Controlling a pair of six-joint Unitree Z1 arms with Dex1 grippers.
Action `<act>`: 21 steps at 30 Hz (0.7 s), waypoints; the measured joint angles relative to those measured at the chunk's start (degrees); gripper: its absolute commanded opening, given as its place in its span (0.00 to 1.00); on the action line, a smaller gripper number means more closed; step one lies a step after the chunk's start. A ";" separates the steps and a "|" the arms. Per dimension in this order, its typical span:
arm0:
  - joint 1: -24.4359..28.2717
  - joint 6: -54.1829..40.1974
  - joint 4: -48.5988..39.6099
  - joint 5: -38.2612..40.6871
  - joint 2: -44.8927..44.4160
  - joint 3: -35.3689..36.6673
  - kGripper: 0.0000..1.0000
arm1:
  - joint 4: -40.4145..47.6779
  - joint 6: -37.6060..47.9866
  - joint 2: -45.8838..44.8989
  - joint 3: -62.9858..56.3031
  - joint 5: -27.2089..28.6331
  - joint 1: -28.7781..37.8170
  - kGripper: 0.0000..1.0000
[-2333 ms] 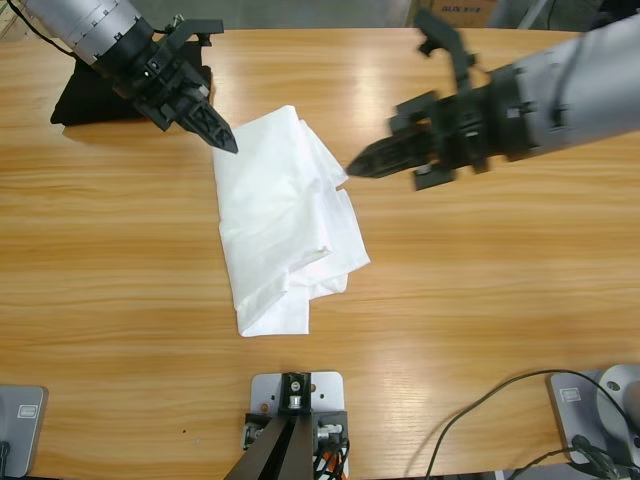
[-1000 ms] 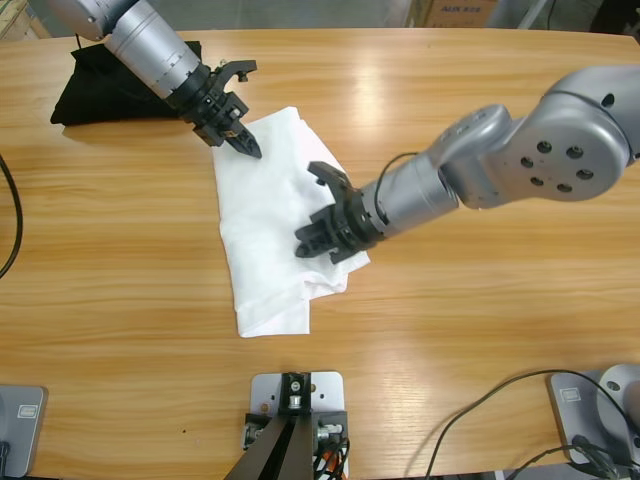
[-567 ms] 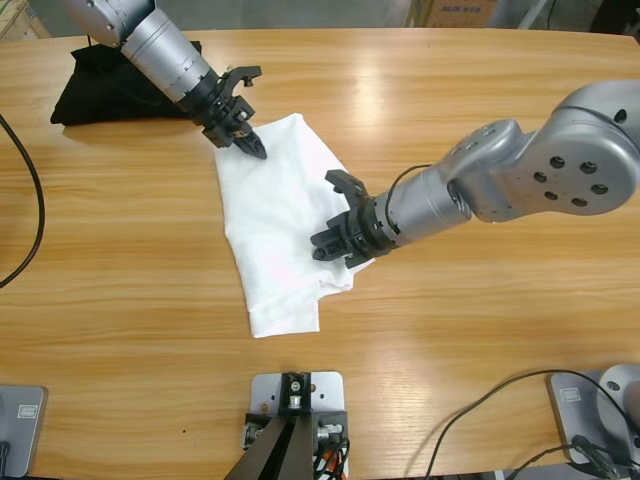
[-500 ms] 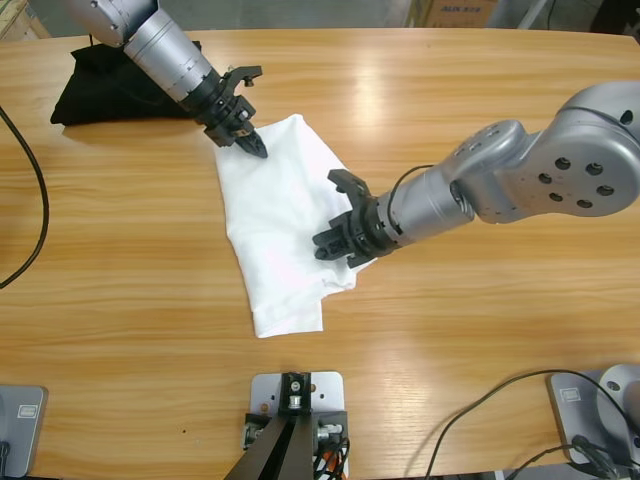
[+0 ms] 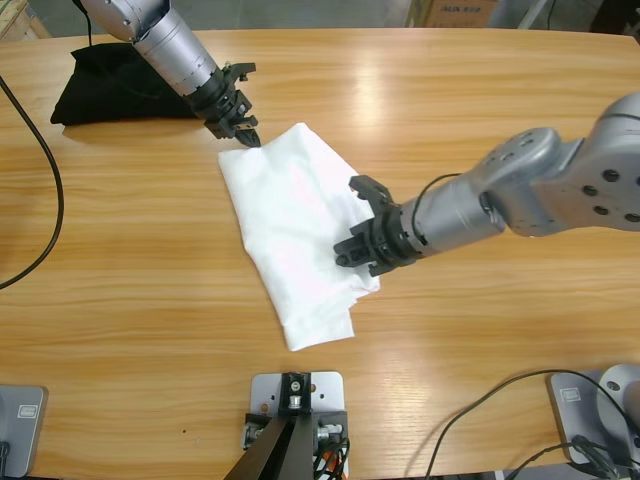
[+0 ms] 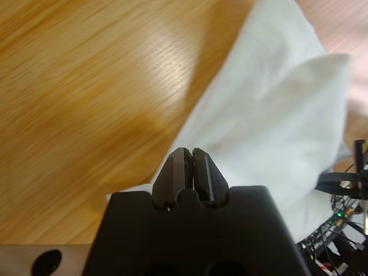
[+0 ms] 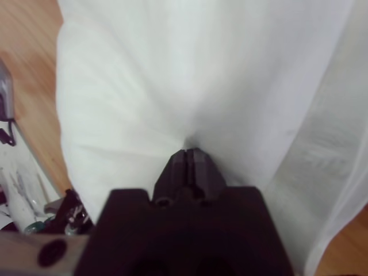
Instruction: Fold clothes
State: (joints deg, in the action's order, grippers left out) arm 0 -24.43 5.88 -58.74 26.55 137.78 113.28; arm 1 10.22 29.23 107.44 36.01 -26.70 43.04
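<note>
Wooden table [image 5: 480, 100] fills the high view from edge to edge, pale grain running left to right; right in the middle of it lies the white T-shirt [image 5: 290, 215], folded into a long slanted band that runs from the upper centre down toward the bottom centre of the frame; at the upper left sits a black folded garment [image 5: 105, 92], well apart from the shirt's lower end but near its top corner; a black cable [image 5: 45, 200] loops down the left edge.

From the right comes the right arm [image 5: 540, 195], big silver elbow and all, its right gripper [image 5: 345, 257] down on the shirt's right edge at mid-frame; in the right wrist view the jaws are pressed together with white cloth [image 7: 190, 80] puckering right at their tips, so they are pressing down on the fabric, not clamped on it.

From the upper left reaches the left arm [image 5: 170, 45], crossing over the black garment; its left gripper [image 5: 250, 143] sits at the shirt's top corner; in the left wrist view the jaws are together, tips over the white cloth's [image 6: 270, 121] edge, and whether any fabric is pinched between them I cannot tell.
</note>
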 measured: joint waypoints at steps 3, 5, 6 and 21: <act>-0.08 0.15 0.00 -1.26 -0.96 0.00 0.00 | -2.19 0.00 -2.95 -0.95 2.07 0.00 0.00; -0.11 0.14 0.00 -2.25 -4.38 0.00 0.00 | -5.45 0.00 -6.26 -0.59 3.07 -0.05 0.00; -0.23 -0.07 -0.01 -2.72 -7.21 -0.07 0.00 | -7.74 0.00 -8.37 0.23 3.26 -0.06 0.00; -18.89 -3.52 20.84 -3.45 -34.06 -40.68 0.00 | -20.70 -7.32 -8.01 24.62 -19.07 -14.71 0.00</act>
State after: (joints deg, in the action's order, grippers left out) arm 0 -43.32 2.36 -37.91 23.10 103.72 72.60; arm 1 -10.47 21.91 99.43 60.62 -45.78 28.33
